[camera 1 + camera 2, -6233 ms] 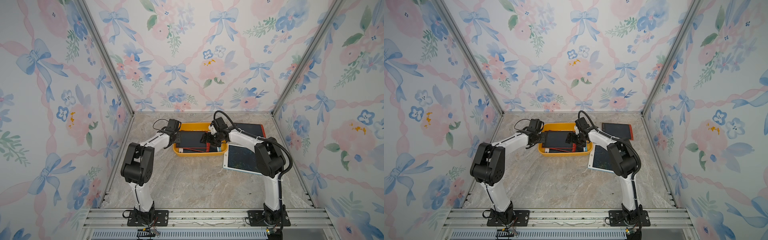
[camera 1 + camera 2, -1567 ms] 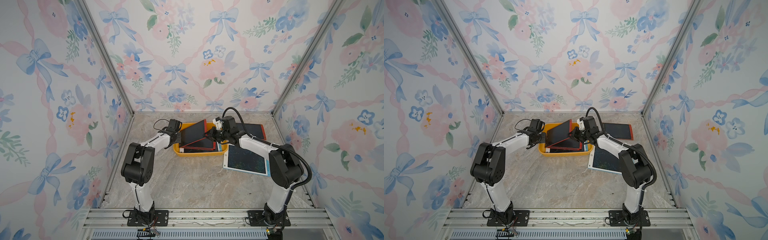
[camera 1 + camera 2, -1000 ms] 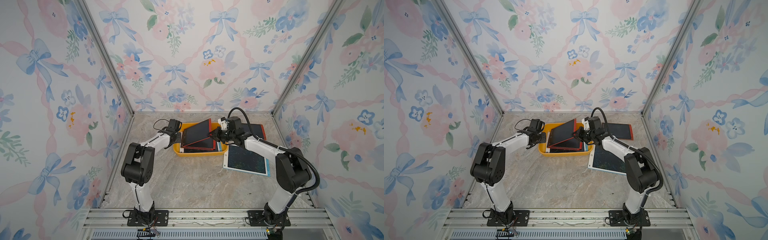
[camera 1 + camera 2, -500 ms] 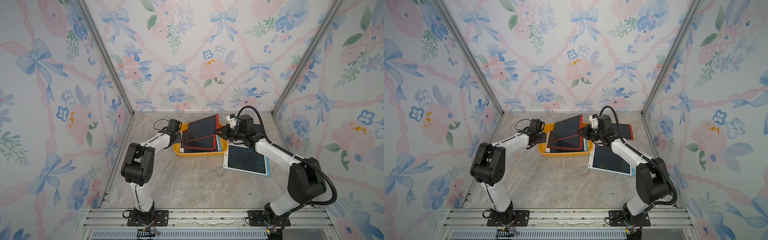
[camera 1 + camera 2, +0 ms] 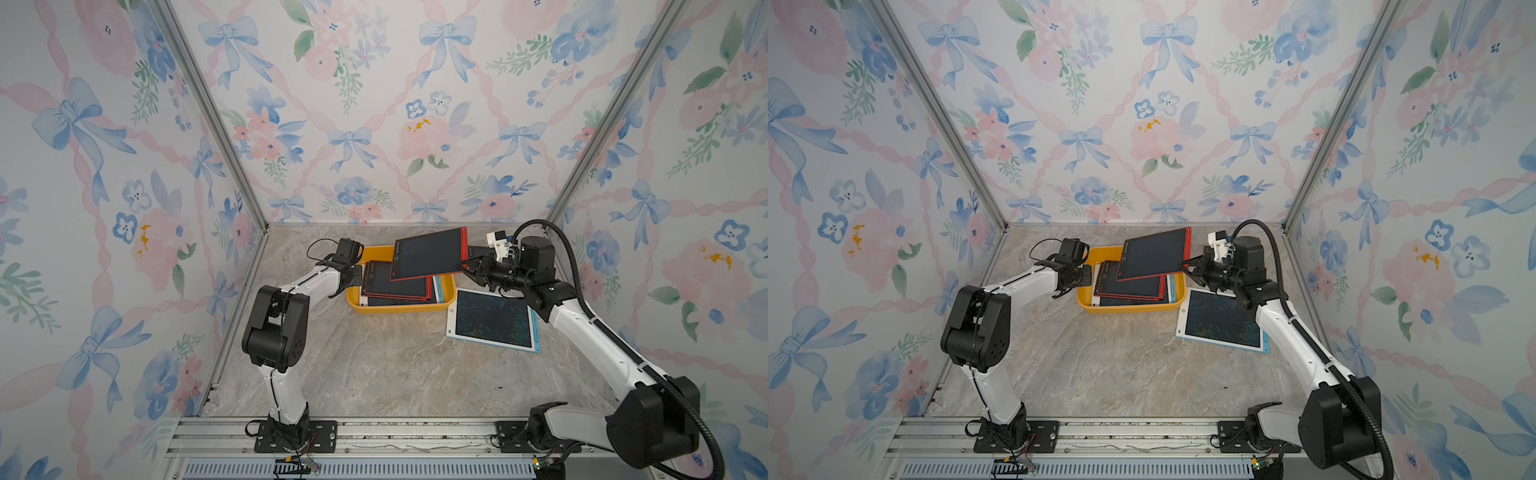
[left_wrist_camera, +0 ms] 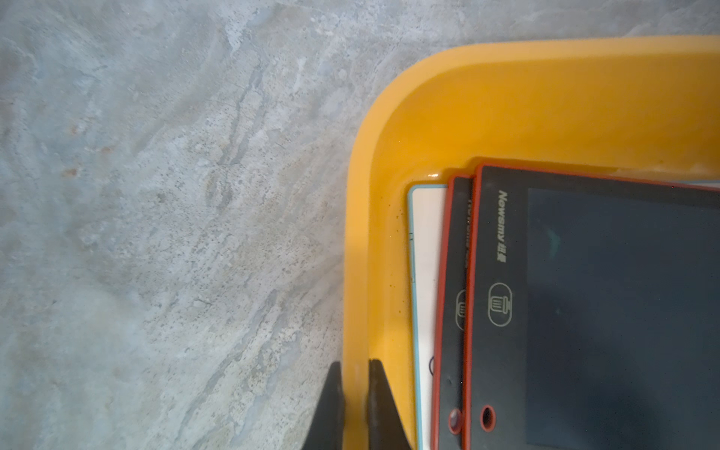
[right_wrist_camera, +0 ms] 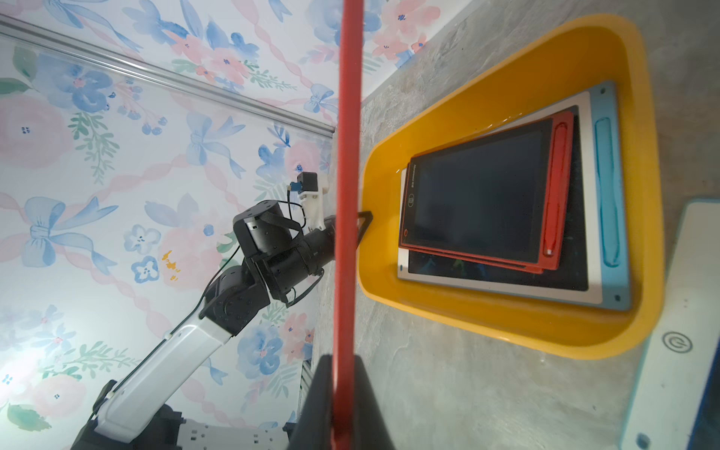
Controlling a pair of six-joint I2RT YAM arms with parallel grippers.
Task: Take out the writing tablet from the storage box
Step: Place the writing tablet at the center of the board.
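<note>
**Reader:** What do the top views show?

**Me:** In both top views my right gripper (image 5: pixel 471 268) is shut tight on the right edge of a red-framed writing tablet (image 5: pixel 430 253). The tablet hangs tilted in the air above the far side of the yellow-orange storage box (image 5: pixel 399 308). My left gripper (image 5: pixel 353 276) is closed on the box's left rim.

**Reader:** And the left wrist view?

**Me:** Two black fingertips (image 6: pixel 335 405) pinch the rolled rim between them. Inside the box lies a stack of tablets (image 6: pixel 584 311): two red-framed ones over a white one with a blue edge.

**Reader:** The right wrist view?

**Me:** The tablet I hold is seen edge-on, as a thin red line rising from my closed jaws. Beyond it the box sits on the table with the stack lying flat inside.

**Reader:** How do you do this step well?

**Me:** I grip only one edge, so I judge the tablet could swing or slip — the pinch must be firm and the carry slow. My left pinch should pin the box so it cannot slide. I would set the tablet down on bare table (image 5: pixel 395 365), not on the blue-edged tablet (image 5: pixel 492 320) lying just beside the box.

**Reader:** And the surface and the room?

**Me:** The table is grey-beige and marbled like stone. Three walls carry wallpaper (image 5: pixel 353 124) of pink flowers and blue bows, with metal posts in the far corners.
</note>
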